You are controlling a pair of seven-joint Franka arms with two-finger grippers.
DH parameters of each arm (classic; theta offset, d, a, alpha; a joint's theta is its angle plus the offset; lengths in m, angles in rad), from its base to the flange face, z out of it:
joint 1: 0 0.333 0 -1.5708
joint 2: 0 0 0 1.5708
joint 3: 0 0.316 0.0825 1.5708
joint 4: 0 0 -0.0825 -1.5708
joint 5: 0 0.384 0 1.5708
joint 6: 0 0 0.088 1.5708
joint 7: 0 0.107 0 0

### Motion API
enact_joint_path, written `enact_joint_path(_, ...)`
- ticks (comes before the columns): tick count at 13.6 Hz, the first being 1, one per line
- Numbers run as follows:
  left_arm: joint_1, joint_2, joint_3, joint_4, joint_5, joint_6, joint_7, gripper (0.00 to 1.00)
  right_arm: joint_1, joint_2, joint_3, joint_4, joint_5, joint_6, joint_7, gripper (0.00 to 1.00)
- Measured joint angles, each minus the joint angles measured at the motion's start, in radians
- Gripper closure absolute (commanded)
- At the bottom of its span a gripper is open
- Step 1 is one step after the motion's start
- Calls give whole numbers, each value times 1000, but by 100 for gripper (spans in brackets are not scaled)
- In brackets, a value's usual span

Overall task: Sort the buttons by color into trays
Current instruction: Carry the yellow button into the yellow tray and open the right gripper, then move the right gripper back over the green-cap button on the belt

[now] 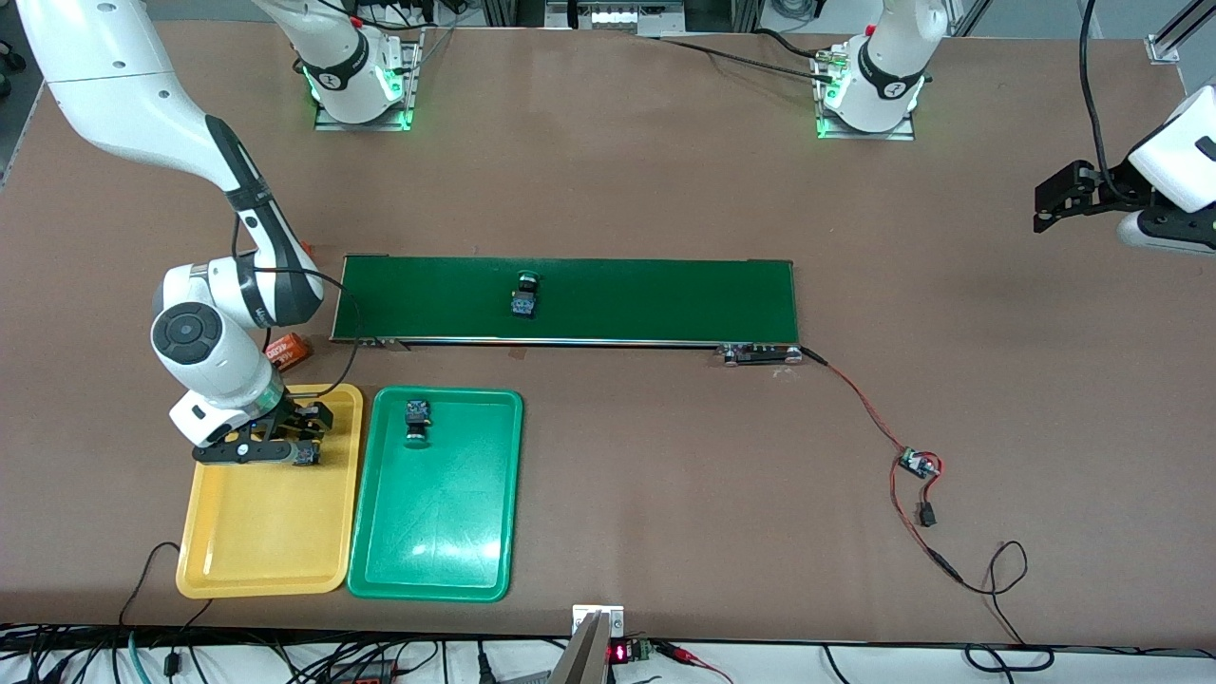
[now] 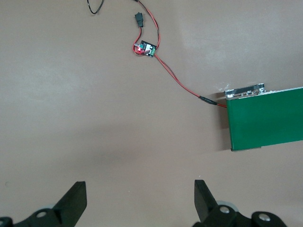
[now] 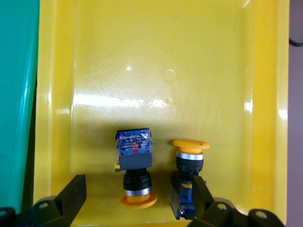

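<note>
The brown desk [image 1: 665,190] is shown with the long dark green conveyor belt [image 1: 608,299] across its middle, and two shallow plastic trays lying side by side nearer the front camera toward the right arm's end: the yellow rectangular tray [image 1: 266,532] and, touching its long edge, the green rectangular tray [image 1: 446,532].

The right gripper [image 1: 285,442] is seen low over the end of the yellow tray that lies toward the conveyor, its jaws spread wide and holding nothing. Two yellow-capped push-button switches [image 3: 135,165] [image 3: 188,163] lie on their sides between the jaws in the right wrist view, pointing in contrary directions; one jaw appears to be touching or just beside the body of the second, though contact cannot be confirmed.

The left gripper [image 1: 1050,204] is held waiting above bare desk toward the left arm's end, jaws likewise wide open and empty.

One green-capped push-button switch [image 1: 417,419] is already lying in the green tray; another green-capped switch [image 1: 524,294] remains on the belt.

The release into the yellow tray is judged complete. The withdrawal is best made straight upward, so that neither yellow switch is dragged or tipped by the jaws. The remaining green switch would then be approached from above, gripped across its black-and-blue body rather than its round cap, and carried to the green tray.
</note>
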Motion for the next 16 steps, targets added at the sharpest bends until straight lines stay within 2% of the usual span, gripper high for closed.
enact_joint_path(2,0,0,0,0,0,0,0,0,3,-35,5,-8,1,-41,5,0)
enact_joint_path(4,0,0,0,0,0,-1,0,0,4,-98,38,-33,25,-134,43,0)
enact_joint_path(8,0,0,0,0,0,-5,0,0,16,-260,145,-59,213,-398,126,0)
enact_joint_path(10,0,0,0,0,0,-5,0,0,17,-328,188,-75,260,-481,171,0)
enact_joint_path(13,0,0,0,0,0,-6,0,0,17,-407,256,-154,291,-472,214,0)
enact_joint_path(16,0,0,0,0,0,-6,0,0,18,-492,315,-308,314,-344,267,0)
